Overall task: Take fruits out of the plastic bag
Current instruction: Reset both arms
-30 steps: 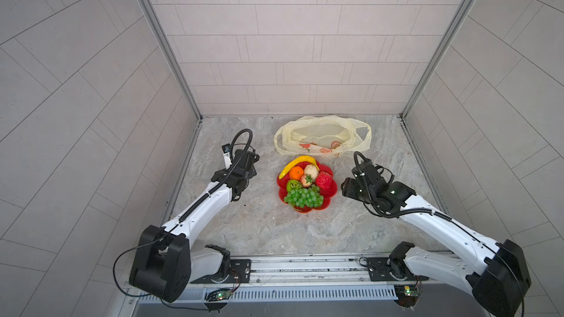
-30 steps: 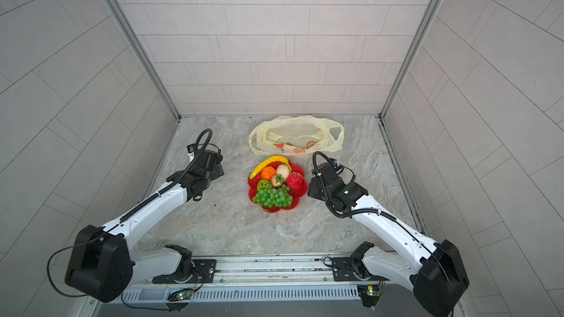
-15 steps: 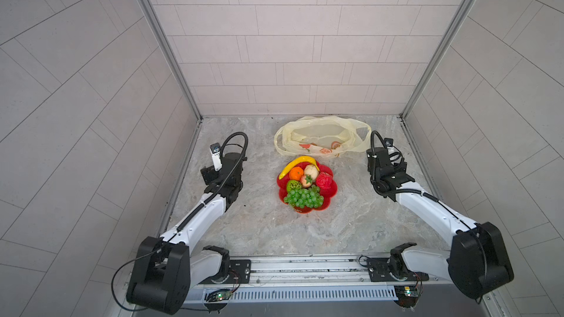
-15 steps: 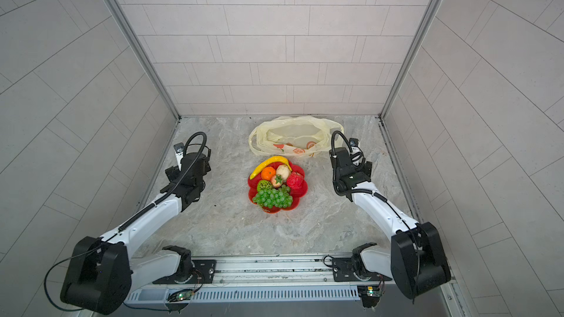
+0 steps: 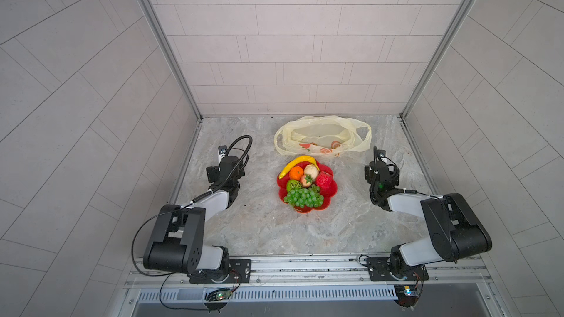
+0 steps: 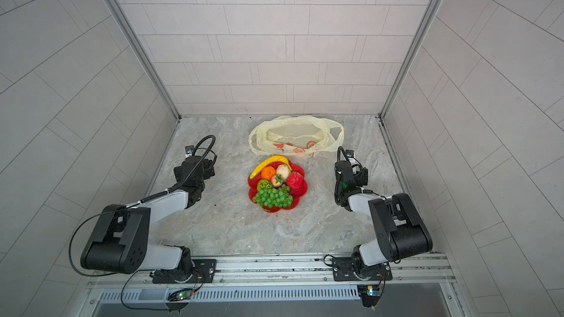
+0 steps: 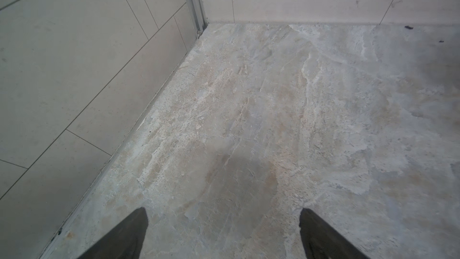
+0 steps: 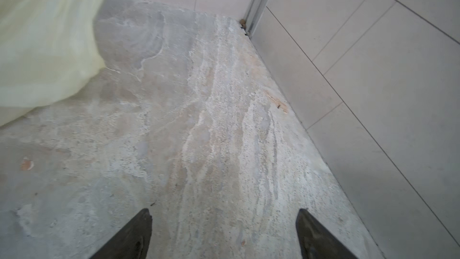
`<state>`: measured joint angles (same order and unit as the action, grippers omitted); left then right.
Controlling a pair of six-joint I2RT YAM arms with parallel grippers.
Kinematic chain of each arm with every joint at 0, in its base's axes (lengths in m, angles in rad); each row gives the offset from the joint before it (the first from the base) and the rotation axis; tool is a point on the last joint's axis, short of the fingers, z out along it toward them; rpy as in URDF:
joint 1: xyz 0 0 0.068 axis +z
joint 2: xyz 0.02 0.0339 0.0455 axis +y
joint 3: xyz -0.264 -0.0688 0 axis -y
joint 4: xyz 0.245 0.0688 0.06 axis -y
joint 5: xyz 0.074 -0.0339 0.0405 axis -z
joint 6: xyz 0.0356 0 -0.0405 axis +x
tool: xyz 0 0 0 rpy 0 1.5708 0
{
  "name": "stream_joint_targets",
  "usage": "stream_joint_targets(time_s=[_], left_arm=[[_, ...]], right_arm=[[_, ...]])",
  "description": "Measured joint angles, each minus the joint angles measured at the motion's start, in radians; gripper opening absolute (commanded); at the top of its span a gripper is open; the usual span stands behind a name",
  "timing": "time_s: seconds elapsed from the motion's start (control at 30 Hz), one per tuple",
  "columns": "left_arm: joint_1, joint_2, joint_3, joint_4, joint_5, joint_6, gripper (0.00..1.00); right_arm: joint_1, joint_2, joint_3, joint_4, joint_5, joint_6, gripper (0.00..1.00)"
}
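Drawn back to either side of red plate (image 5: 332, 193) since a second ago, with left hand (image 7: 224, 210) and right hand (image 8: 224, 210) both spread wide, empty. Shows fruits (image 5: 305, 179) heaped on plate, plastic bag (image 5: 320, 131) slack just behind plate. Likely finishing: park wide of plate, without snagging bag.

Light even, cool-white and diffuse, from overhead by the lie of the shadows; no lamp in frame. Both top views bright and sharp; tile lines bow and splay toward the corners, a wide-angle distortion. Shadows soft: faint grey on the table (image 5: 262, 233) beneath both arms, thin dark edge under the red plate (image 5: 331, 193). Small glints on the fruits (image 5: 302, 198). Left wrist view dimmer, a blurred shadow patch ahead of the left end effector (image 7: 223, 210). Right wrist view: plastic bag (image 8: 44, 46) near the lens, out of focus, washed pale; right end effector (image 8: 224, 211) dark, soft-edged.
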<state>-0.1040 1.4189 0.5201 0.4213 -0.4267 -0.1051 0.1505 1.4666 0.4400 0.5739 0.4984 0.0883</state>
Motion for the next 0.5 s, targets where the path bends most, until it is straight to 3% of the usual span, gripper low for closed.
stream_joint_targets(time_s=[0.17, 0.2, 0.5], left_arm=[[0.021, 0.056, -0.040, 0.153, 0.076, 0.032, 1.00], [0.033, 0.084, -0.041, 0.172, 0.101, 0.036, 1.00], [0.063, 0.118, -0.050, 0.226, 0.178, 0.050, 1.00]], right_arm=[[-0.030, 0.034, -0.044, 0.149, -0.119, -0.036, 0.91], [-0.035, 0.041, -0.044, 0.154, -0.138, -0.035, 0.99], [-0.061, 0.046, -0.027, 0.166, -0.201, -0.035, 0.99]])
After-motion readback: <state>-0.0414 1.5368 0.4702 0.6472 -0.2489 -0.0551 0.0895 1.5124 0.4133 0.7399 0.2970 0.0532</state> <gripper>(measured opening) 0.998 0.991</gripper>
